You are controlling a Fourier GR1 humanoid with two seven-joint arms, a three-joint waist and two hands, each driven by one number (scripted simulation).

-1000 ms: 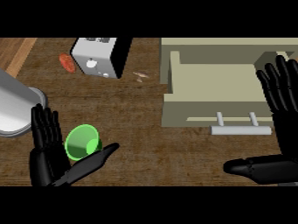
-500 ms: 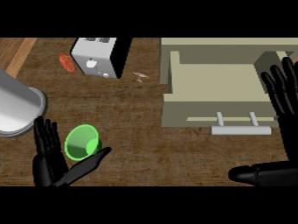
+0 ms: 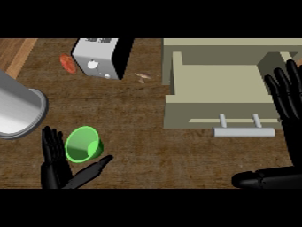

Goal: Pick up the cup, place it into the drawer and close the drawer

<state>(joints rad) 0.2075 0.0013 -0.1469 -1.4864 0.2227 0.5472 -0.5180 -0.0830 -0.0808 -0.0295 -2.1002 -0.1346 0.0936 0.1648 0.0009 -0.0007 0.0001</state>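
Left hand (image 3: 60,166): drawn back toward the lower edge, now below the cup (image 3: 83,144). Right hand (image 3: 297,102): shifted slightly lower and rightward.

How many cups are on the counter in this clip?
1. The green cup sits on the counter's near left part, between the fingers and thumb of the left hand. The open drawer shows none inside.

The left hand (image 3: 60,166) is cut off at the wrist by the lower edge, and its fingers rise just left of the cup (image 3: 84,144). The right hand (image 3: 297,99) covers the drawer (image 3: 212,84) at its right wall. The small red thing (image 3: 66,63) beside the toaster (image 3: 99,57) is too small to tell. The grey cylinder (image 3: 9,104) runs off the left edge.
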